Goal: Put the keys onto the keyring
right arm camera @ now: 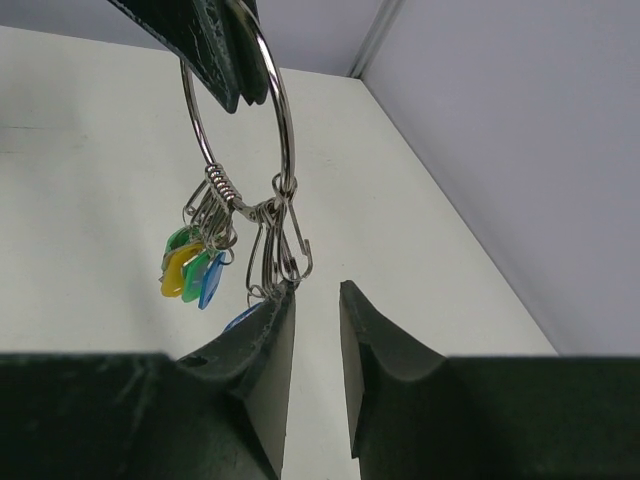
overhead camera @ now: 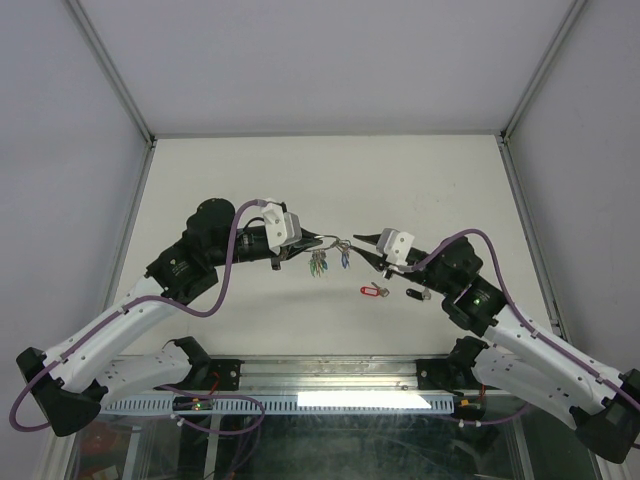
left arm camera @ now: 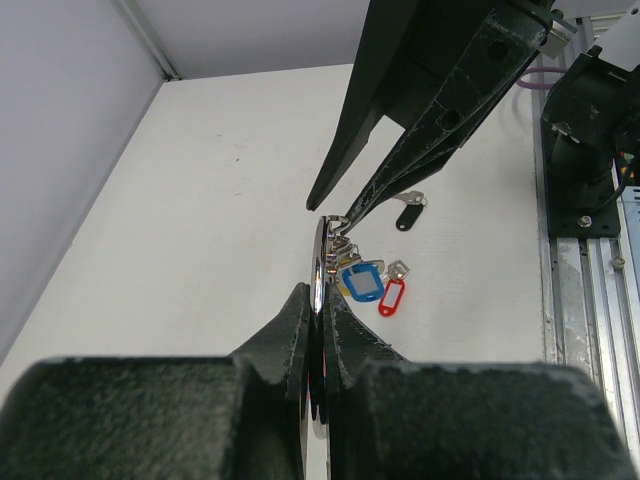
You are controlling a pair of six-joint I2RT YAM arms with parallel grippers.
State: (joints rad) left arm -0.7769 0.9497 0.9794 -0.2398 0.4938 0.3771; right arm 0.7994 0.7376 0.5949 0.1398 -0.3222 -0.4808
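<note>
My left gripper (left arm camera: 322,290) is shut on the keyring (left arm camera: 319,255), a thin silver wire ring seen edge-on and held above the table. Green, yellow and blue tags (right arm camera: 190,270) and some open wire clips (right arm camera: 285,245) hang from the keyring (right arm camera: 224,187). My right gripper (right arm camera: 318,285) stands narrowly open just below the clips. Its left fingertip touches them and nothing lies between its fingers. In the top view the two grippers (overhead camera: 318,240) (overhead camera: 362,243) meet mid-table. A red-tagged key (overhead camera: 375,291) (left arm camera: 391,296) and a black-tagged key (overhead camera: 412,294) (left arm camera: 408,215) lie on the table.
The white table (overhead camera: 250,180) is walled by grey panels at the back and sides. An aluminium rail (overhead camera: 330,400) runs along the near edge between the arm bases. The right arm's body (left arm camera: 590,130) stands close beside the loose keys.
</note>
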